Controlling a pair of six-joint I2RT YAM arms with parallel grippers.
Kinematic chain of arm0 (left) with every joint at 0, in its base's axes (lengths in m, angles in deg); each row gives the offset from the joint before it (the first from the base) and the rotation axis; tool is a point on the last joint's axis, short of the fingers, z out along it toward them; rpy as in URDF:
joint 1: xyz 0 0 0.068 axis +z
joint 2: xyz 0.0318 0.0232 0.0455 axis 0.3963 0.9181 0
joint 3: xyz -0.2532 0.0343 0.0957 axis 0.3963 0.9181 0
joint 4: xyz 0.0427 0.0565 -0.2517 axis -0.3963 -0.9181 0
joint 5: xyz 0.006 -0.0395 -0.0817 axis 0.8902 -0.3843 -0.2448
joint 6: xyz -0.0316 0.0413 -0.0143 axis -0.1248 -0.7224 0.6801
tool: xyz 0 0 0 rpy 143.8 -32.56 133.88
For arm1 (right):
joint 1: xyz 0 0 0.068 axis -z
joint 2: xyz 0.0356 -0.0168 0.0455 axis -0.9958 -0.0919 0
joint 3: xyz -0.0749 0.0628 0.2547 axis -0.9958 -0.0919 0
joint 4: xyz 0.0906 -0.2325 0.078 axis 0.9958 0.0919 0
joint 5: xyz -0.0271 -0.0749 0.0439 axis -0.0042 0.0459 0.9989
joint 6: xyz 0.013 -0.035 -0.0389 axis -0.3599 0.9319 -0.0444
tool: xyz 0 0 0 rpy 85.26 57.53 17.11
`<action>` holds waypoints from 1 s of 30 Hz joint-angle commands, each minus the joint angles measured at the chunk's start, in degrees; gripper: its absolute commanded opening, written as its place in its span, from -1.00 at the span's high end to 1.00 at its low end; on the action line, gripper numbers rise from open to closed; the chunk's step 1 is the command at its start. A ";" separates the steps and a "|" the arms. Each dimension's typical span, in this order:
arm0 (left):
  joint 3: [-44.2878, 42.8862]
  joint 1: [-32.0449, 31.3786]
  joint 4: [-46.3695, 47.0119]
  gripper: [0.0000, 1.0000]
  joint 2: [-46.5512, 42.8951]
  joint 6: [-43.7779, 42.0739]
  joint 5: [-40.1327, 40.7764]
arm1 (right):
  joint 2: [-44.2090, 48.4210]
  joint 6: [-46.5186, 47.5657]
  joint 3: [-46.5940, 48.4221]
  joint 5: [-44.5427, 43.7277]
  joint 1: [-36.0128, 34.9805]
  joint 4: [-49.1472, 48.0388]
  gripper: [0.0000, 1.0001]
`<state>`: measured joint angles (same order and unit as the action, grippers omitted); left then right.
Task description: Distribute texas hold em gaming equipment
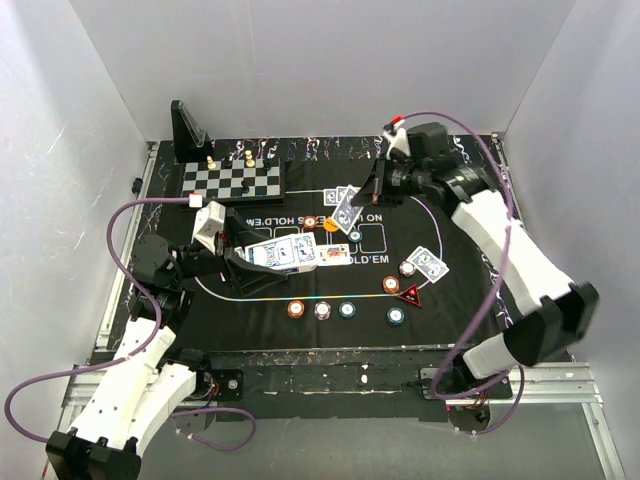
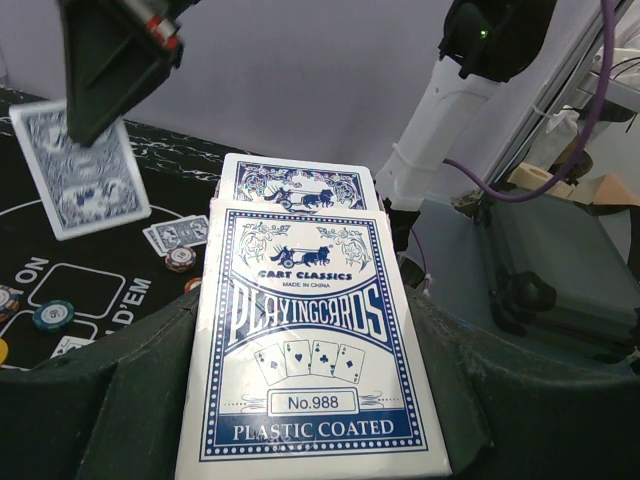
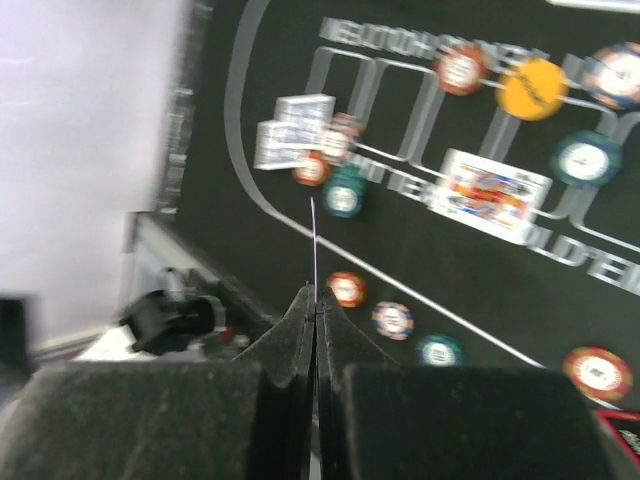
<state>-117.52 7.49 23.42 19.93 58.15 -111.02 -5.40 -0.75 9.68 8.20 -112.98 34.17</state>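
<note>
Both grippers clamped on cards over the hold'em mat.
Top view: left gripper [image 1: 232,256] is closed on a playing card box [image 1: 285,253] jutting out ahead of it; right gripper [image 1: 368,192] pinches one blue-backed card [image 1: 347,208] hanging below it. Poker chips [image 1: 322,309] and a red triangular marker [image 1: 410,295] lie on the mat [image 1: 460,300], nearer the bases than either gripper. Left wrist: the box lies flat between the fingers [image 2: 100,400]. Right wrist: jaws together on the card's thin edge; a face-up card [image 3: 490,190] and a yellow disc [image 3: 533,87] lie on the mat beyond the tips.
</note>
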 commanded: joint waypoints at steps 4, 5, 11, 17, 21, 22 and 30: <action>-1.84 0.30 -2.39 1.00 -1.29 -0.64 0.61 | -12.72 12.39 5.87 -21.78 -4.96 13.79 0.97; -2.02 0.30 -2.57 1.00 -1.20 -0.64 0.78 | -15.44 14.14 7.97 -27.23 -6.89 15.98 0.97; -3.07 0.30 -3.53 1.00 -1.20 -0.64 0.70 | -26.87 17.58 17.73 -46.32 -14.36 22.76 0.97; -4.13 0.39 -4.67 1.00 -2.25 -0.55 0.70 | -38.30 19.96 24.25 -61.09 -21.05 25.75 0.97; -4.92 0.39 -5.73 1.00 -3.04 -0.55 0.70 | -44.11 21.36 26.01 -68.40 -23.78 26.63 0.97; -5.09 0.39 -5.82 1.00 -3.04 -0.47 0.70 | -45.16 21.71 26.10 -70.16 -24.30 26.37 0.97; -5.10 0.39 -6.00 1.00 -2.52 -0.38 0.61 | -49.92 23.74 27.24 -74.40 -26.33 24.09 0.97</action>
<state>-120.85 7.49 17.59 17.51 58.15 -110.99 -55.76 21.68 33.48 -61.00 -138.81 58.74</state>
